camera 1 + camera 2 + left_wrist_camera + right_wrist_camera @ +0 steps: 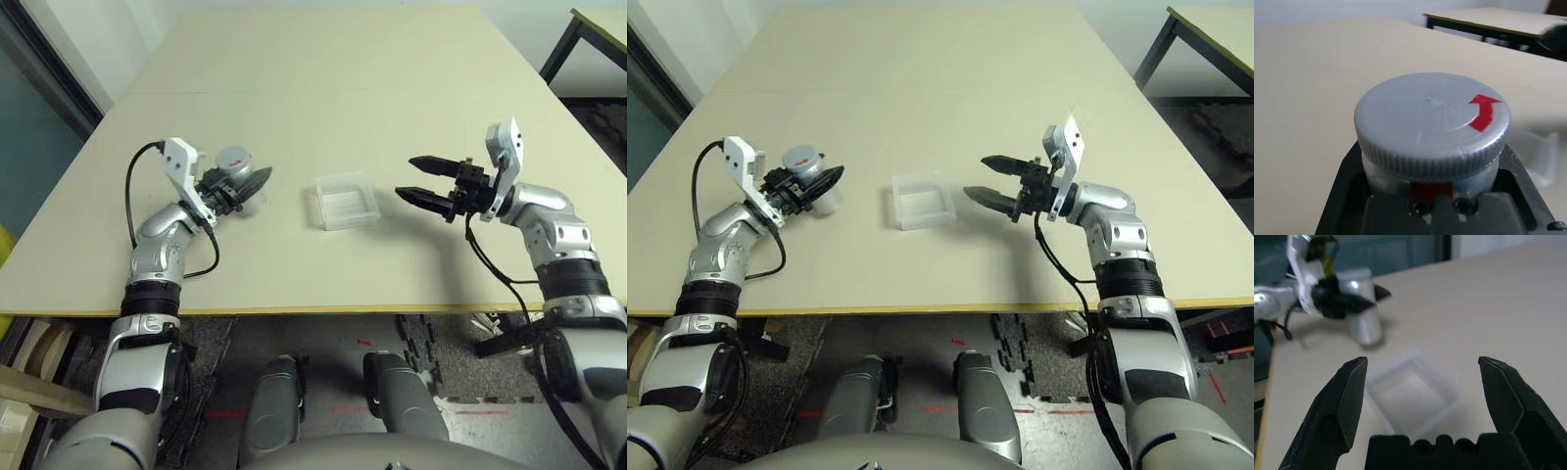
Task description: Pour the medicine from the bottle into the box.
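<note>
Left claw [245,186] around capped bottle [232,168]

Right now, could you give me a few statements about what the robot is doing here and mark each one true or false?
1. The left gripper holds the bottle. True.
2. The bottle's cap is off. False: the grey cap sits on the bottle.
3. The right gripper is open and holds nothing. True.
4. The box sits on the table between the two grippers. True.
5. The bottle is tipped over the box. False: it is upright, off to the box's side.
</note>
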Motion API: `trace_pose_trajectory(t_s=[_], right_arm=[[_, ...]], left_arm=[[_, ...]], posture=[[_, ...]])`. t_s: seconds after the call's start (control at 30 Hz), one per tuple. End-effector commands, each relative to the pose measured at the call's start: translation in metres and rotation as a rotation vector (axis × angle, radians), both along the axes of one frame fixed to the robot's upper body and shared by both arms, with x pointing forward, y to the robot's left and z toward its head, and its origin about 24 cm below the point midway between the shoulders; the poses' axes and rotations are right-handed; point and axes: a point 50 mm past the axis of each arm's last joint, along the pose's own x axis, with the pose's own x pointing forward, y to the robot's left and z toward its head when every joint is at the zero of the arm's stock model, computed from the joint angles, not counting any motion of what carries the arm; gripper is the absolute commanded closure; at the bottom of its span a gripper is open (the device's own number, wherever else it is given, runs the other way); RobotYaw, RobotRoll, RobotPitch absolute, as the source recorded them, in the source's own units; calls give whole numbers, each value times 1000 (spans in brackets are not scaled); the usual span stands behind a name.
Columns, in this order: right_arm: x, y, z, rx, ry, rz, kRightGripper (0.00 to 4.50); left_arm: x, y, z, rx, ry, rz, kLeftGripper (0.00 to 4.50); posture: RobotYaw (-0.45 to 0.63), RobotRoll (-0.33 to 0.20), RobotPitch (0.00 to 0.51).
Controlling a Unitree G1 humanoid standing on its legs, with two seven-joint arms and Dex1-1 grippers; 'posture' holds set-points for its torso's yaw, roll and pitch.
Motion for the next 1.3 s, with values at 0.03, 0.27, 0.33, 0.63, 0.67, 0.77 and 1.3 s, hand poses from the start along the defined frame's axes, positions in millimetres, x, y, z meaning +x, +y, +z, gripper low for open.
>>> trace_pose_trajectory(t_s=[0.03, 0.27, 0.33, 0.63, 0.67, 0.77, 1.3], right_arm=[[1, 15, 13, 10, 8, 74, 0], [7, 37, 23, -15, 26, 155, 0], [10, 44, 25, -18, 28, 165, 0], [19, 64, 32, -16, 39, 193, 0], [20, 65, 33, -17, 39, 199, 0], [21, 71, 33, -25, 39, 214, 0], [24, 98, 32, -40, 40, 273, 0]], left_arm=[[5, -19, 10, -5, 13, -95, 1780], [13, -45, 17, 0, 29, -200, 1780], [14, -53, 17, 17, 30, -233, 1780], [17, -76, 18, 49, 16, -318, 1780], [18, -78, 19, 50, 15, -322, 1780], [19, -82, 19, 55, 13, -333, 1780], [21, -94, 18, 70, 2, -364, 1780]], posture=[[-161, 0, 102], [-174, 0, 97], [-180, 0, 95], [-190, 0, 89], [-190, 0, 89], [-193, 0, 85], [-193, 0, 77]])
